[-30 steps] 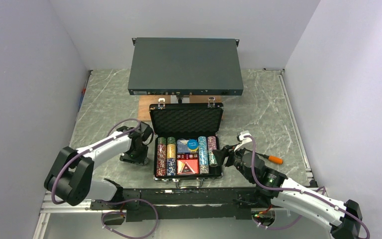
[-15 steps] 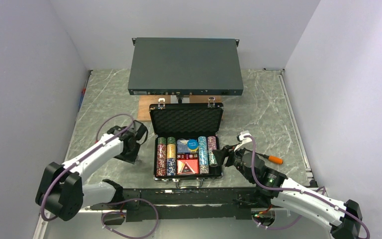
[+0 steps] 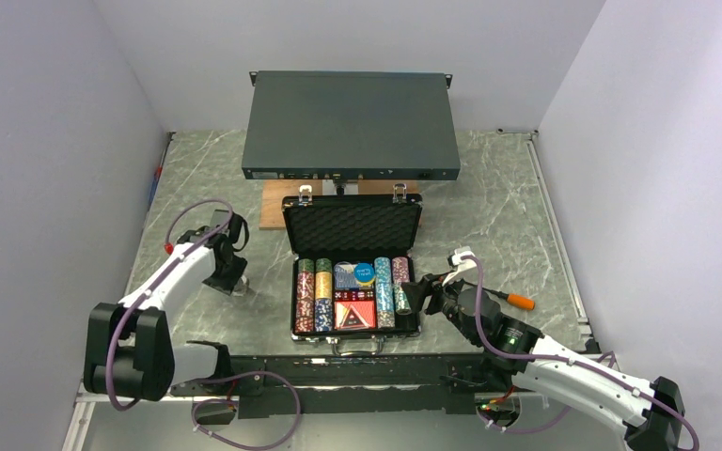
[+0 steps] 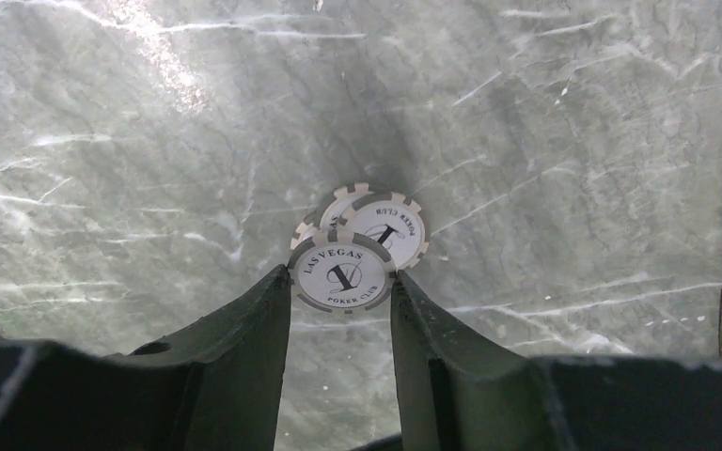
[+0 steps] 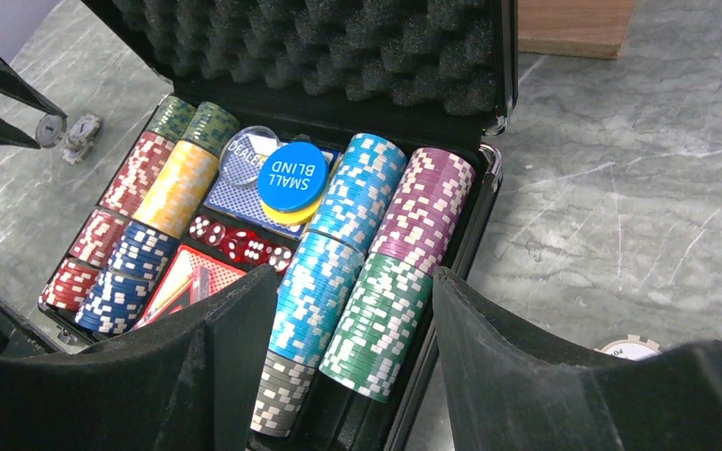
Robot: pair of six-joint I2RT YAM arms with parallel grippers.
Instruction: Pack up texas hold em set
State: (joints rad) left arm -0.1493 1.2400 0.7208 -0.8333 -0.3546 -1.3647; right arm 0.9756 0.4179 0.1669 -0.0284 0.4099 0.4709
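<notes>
L: left gripper [image 4: 340, 276] clamped a white chip [image 4: 343, 272], loose chips [image 4: 391, 225] just behind it on table [image 3: 498, 207], left of case | R: right gripper [image 5: 353, 274] fingers spread, empty, at case's right side | briefcase [image 3: 353, 224] lay open mid-table, lid up, chip rows inside, before rack box [image 3: 350, 122]

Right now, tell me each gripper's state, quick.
Left gripper: closed on a white poker chip.
Right gripper: open, holding nothing.
</notes>
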